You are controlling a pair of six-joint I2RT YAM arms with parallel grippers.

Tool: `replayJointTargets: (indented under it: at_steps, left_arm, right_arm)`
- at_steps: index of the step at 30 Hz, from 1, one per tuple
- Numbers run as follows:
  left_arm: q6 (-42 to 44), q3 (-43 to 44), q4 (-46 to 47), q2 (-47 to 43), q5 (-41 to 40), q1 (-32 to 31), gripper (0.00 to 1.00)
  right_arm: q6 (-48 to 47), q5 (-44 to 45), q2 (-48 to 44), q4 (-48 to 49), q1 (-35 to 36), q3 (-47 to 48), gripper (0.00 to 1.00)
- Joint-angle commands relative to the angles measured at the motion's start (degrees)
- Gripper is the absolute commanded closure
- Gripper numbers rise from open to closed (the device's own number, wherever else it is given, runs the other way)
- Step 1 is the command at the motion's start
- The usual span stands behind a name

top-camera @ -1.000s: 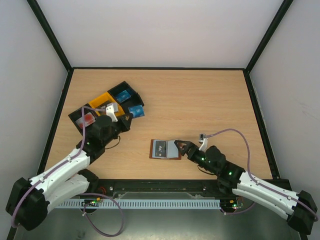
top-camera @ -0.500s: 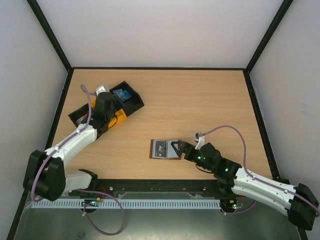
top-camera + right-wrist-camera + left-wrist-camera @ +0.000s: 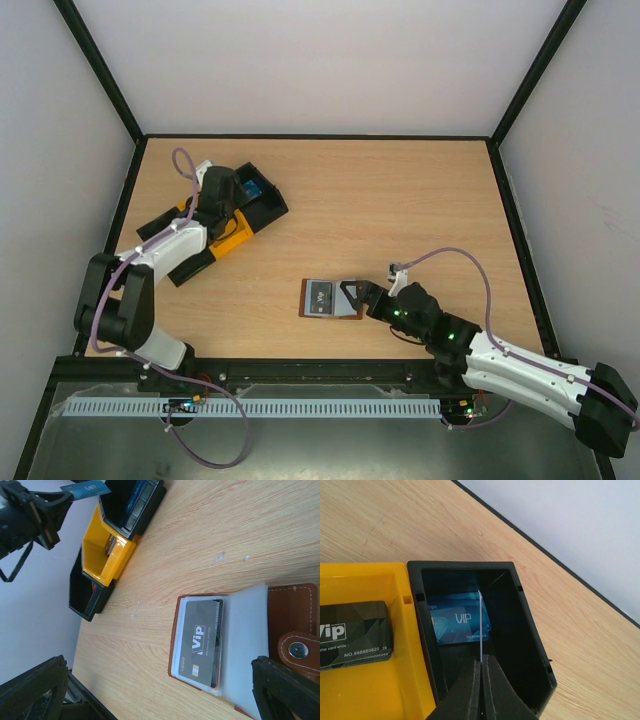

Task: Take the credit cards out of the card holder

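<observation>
The brown card holder [image 3: 330, 298] lies open on the table, with a dark credit card [image 3: 200, 642] in its pale left pocket. My right gripper [image 3: 356, 298] stands open at the holder's right half, one finger on each side and nothing held. My left gripper [image 3: 480, 660] is shut on a blue credit card [image 3: 86, 489], seen edge-on as a thin white line [image 3: 480, 630]. It hangs over the far black tray [image 3: 530, 645]. Another blue card [image 3: 460, 622] lies in that tray. A second dark card [image 3: 352, 635] lies in the yellow tray [image 3: 380, 690].
The trays sit together at the far left: black [image 3: 268, 205], yellow [image 3: 232, 238], and another black one [image 3: 160, 222] partly under the left arm. The holder's snap tab [image 3: 299, 650] lies by my right finger [image 3: 287, 690]. A black frame edges the table.
The left arm has swung back and to the left, from the trays' near side to above the far black tray, its gripper staying shut. The right gripper has hardly moved.
</observation>
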Motion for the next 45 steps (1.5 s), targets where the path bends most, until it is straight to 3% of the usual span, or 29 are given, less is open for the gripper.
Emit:
replayJointTargets:
  at_steps: [1,6,26,45]
  left_arm:
    - [-0.9,3.0,0.5,3.2,0.5,0.8,0.97]
    - [-2.1,5.0,2.8,7.4,4.7,1.9,0.97]
    - [-1.4,12.7,2.3,16.9,-0.8,2.1,0.97]
    - [-1.0,12.7,3.1,20.4,-1.1,2.9,0.97]
  right_arm:
    - [0.7,1.6,-1.0,-0.4,0.1,0.6,0.02]
    - [0.8,2.2,-0.1,-0.6,0.1,1.2,0.02]
    - [2.2,3.5,0.9,-1.2,0.2,1.0,0.02]
    - [2.6,4.1,1.4,-1.2,0.1,1.1,0.02]
